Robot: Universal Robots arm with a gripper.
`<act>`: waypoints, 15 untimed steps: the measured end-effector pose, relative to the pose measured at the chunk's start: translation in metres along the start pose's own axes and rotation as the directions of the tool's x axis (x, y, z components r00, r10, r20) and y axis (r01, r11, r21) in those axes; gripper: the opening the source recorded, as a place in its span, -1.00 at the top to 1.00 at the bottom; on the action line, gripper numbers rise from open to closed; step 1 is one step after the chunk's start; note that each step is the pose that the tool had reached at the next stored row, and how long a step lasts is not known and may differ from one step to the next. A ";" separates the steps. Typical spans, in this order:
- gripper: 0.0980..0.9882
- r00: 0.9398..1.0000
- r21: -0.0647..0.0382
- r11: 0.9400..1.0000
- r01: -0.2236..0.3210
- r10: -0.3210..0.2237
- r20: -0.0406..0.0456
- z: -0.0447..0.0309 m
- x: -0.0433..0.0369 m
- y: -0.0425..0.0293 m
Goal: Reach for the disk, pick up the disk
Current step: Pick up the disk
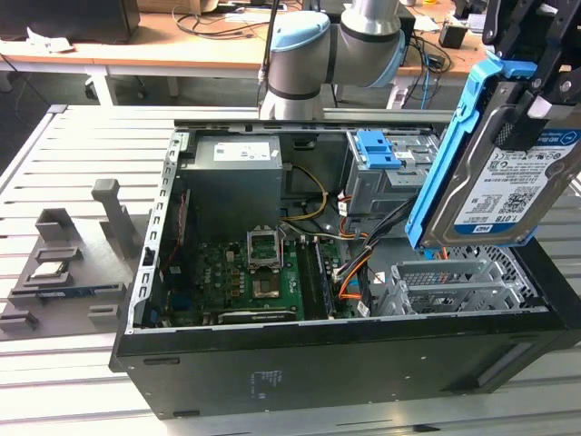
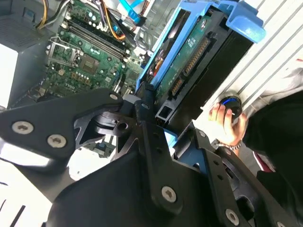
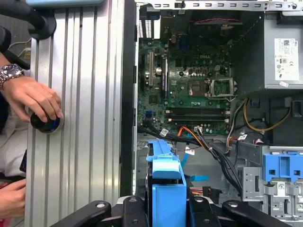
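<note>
Disk [image 1: 495, 182] hangs tilted above the case [image 1: 363, 363], clamped between fingers [image 1: 536, 109].

Open black PC case [image 1: 300, 363] lies on its side on slatted metal tabletop [image 1: 82, 145]. Inside: green motherboard [image 1: 245, 272], grey PSU [image 1: 231, 177], blue bracket [image 1: 378, 150] on drive cage, orange/black cables [image 1: 349, 272]. Grey fixture [image 1: 68, 259] w/ small chip sits at exterior view's left, apart from case. Desks w/ cables behind.
</note>
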State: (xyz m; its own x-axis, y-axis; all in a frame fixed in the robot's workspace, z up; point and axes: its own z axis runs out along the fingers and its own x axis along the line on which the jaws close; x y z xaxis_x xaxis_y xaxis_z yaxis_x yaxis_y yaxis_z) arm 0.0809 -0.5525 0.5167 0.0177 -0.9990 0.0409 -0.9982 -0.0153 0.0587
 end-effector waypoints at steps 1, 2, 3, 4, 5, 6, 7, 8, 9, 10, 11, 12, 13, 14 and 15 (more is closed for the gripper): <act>0.40 1.000 0.000 1.000 0.000 0.000 0.001 0.0015 0.0001 -0.0003; 0.40 1.000 0.000 1.000 0.000 0.000 0.002 0.0028 0.0001 -0.0007; 0.40 1.000 0.000 1.000 -0.001 0.001 0.003 0.0048 0.0001 -0.0015; 0.40 1.000 0.000 1.000 -0.001 0.001 0.015 0.0060 0.0003 -0.0018; 0.40 1.000 0.000 1.000 0.000 0.000 0.031 0.0061 0.0004 -0.0021; 0.40 0.999 0.000 1.000 0.001 -0.001 0.046 0.0061 0.0006 -0.0022; 0.40 0.998 0.000 1.000 0.001 -0.001 0.067 0.0065 0.0010 -0.0025; 0.40 0.997 0.000 1.000 -0.001 0.001 0.072 0.0074 0.0011 -0.0029; 0.40 0.997 0.000 1.000 -0.007 0.007 0.073 0.0084 0.0010 -0.0030; 0.40 0.997 0.000 1.000 -0.019 0.019 0.073 0.0093 0.0010 -0.0031; 0.40 0.996 -0.001 0.999 -0.044 0.044 0.075 0.0109 0.0009 -0.0033; 0.40 0.996 -0.002 0.999 -0.053 0.053 0.075 0.0134 0.0009 -0.0055; 0.40 0.996 -0.002 0.999 -0.054 0.054 0.075 0.0164 0.0008 -0.0076; 0.40 0.996 -0.003 0.999 -0.054 0.054 0.075 0.0218 0.0006 -0.0089; 0.40 0.996 -0.003 0.999 -0.054 0.054 0.075 0.0239 0.0005 -0.0093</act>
State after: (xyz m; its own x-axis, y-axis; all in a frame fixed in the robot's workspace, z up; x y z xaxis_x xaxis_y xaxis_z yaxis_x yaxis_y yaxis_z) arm 0.0888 -0.5539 0.4923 -0.0412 -0.9987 -0.0310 -0.9975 0.0393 0.0591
